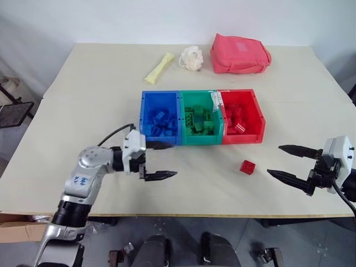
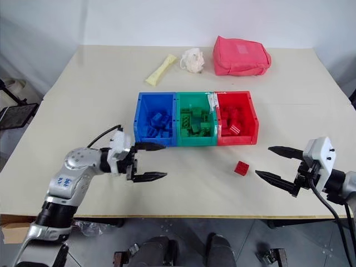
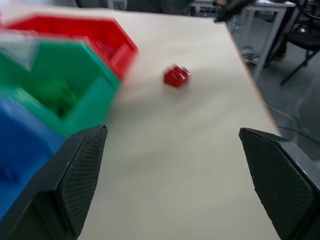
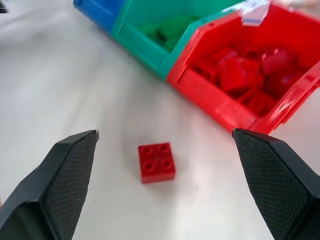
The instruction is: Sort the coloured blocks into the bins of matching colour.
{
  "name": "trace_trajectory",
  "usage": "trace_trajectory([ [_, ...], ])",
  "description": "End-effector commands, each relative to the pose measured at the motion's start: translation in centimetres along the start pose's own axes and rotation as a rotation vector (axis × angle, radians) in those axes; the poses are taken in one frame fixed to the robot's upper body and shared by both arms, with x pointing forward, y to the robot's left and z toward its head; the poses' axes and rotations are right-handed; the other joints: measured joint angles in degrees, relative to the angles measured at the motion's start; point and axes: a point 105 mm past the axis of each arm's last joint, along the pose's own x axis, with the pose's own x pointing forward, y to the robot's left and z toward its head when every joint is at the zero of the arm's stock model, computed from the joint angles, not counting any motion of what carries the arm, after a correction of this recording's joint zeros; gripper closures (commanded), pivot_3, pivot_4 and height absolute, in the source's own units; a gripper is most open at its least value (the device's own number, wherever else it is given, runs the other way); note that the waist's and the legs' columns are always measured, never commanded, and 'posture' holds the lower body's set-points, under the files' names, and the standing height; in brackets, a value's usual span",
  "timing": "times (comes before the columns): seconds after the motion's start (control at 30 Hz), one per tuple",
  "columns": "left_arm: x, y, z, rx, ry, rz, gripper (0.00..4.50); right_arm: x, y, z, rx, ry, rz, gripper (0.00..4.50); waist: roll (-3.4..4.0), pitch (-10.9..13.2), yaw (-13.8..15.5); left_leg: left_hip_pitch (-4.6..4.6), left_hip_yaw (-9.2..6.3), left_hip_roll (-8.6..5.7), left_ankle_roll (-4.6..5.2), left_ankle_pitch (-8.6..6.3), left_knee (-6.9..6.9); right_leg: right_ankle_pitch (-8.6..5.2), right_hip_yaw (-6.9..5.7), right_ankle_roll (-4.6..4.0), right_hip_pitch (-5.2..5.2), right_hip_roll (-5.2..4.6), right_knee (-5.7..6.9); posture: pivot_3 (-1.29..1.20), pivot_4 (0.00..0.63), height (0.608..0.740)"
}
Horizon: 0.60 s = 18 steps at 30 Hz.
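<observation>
- Only one loose red block (image 1: 247, 166) left on the table (image 1: 83, 111), just in front of the red bin (image 1: 241, 117), apart from it.
- Right gripper (image 1: 289, 162) wide open, empty; the block sits just to its left, ahead of the fingers, roughly centred between them in the right wrist view.
- Left gripper (image 1: 158, 160) wide open, empty, in front of the blue bin (image 1: 160, 115), well apart from the block.
- Right arm is nearer, so likely the one to pick.
- Block is squarish, no long axis to align.
- Blue, green (image 1: 201, 118) and red bins already hold bricks.
</observation>
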Motion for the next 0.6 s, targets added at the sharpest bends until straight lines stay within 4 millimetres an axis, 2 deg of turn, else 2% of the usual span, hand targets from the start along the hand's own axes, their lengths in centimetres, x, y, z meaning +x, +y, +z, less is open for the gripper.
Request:
trace_trajectory([
  [0.03,-2.1,0.0,0.7,0.064,-0.022,0.015,0.02,-0.9,-0.2,0.4,-0.023,0.032,-0.008,0.00,0.00,0.0,0.1,0.00,0.00,0.00,0.00,0.00,0.00,0.00,0.00,0.00,0.00,0.00,-0.01,0.00,0.150,0.740],
  [0.2,-3.4,-0.1,0.5,0.052,-0.058,0.039,0.02,-0.6,-0.1,0.2,-0.014,0.050,0.006,0.00,0.01,0.0,0.2,0.01,0.00,0.00,-0.01,-0.01,0.00,0.00,0.07,0.00,0.01,-0.02,-0.03,0.00,0.150,0.740],
  [0.4,-3.8,-1.5,0.0,0.049,-0.109,0.039,0.02,2.2,0.0,-1.3,0.011,0.086,0.032,0.00,0.01,0.0,-0.8,0.02,0.02,0.04,-0.03,-0.02,-0.02,0.00,0.07,-0.01,-0.02,-0.01,0.00,0.00,0.150,0.740],
  [0.6,-4.4,-2.2,-0.2,0.049,-0.174,0.075,0.02,4.5,-1.2,-2.7,0.006,0.129,0.031,0.00,0.01,0.0,-1.2,0.01,0.02,0.03,-0.04,-0.02,-0.03,-0.01,0.09,-0.01,-0.04,-0.02,0.00,0.00,0.150,0.740],
])
